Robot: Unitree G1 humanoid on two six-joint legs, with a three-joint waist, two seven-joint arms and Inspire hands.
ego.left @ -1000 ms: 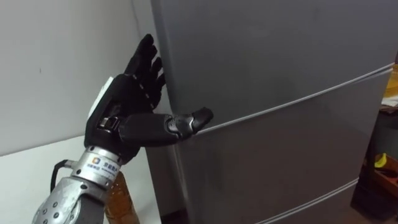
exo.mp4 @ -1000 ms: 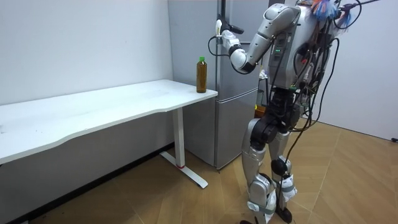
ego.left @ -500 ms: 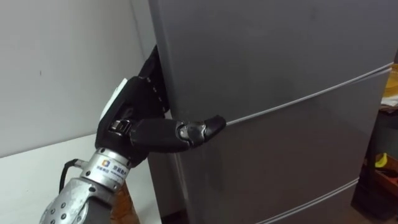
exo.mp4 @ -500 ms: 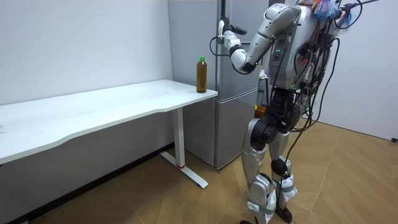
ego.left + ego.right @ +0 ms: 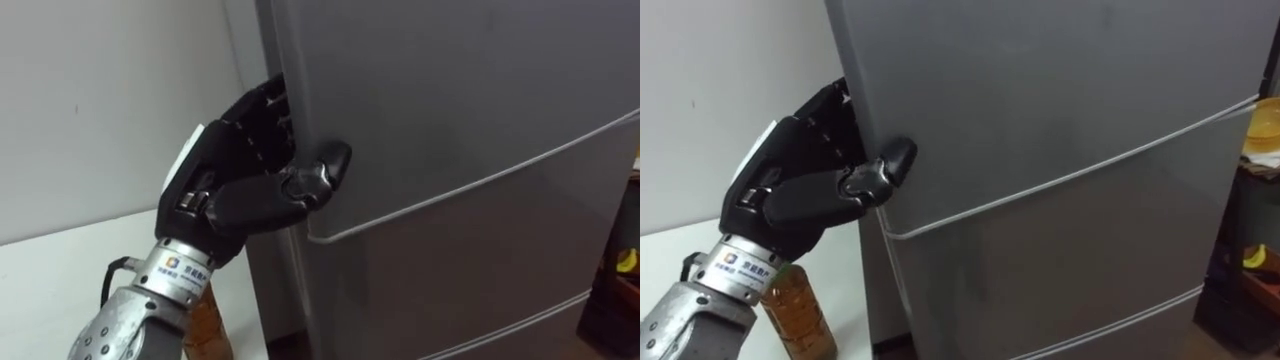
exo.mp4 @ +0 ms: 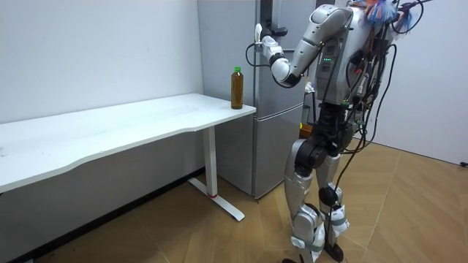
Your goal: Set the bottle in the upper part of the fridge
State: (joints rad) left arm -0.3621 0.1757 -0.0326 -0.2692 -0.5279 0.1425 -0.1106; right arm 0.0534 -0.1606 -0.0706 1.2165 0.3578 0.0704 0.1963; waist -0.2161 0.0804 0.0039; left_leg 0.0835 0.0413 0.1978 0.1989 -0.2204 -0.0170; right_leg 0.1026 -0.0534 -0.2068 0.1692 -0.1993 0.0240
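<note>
Grey upper fridge door [image 5: 450, 90], edge pinched by the left hand [image 5: 215, 180]; pull steadily outward, minding the bottle [image 5: 792, 308] at 6 o'clock.

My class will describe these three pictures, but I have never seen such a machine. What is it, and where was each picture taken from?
It is a robot shaped like a person, standing on two legs before a grey fridge. One picture comes from a camera standing in the room; the other two come from the twin cameras in its head, so they show almost the same thing. Its left robot hand grips the edge of the upper door: fingers curled round the edge, thumb on the front. A bottle of brown drink with a green cap stands upright on the corner of the white table beside the fridge, held by nothing.
</note>
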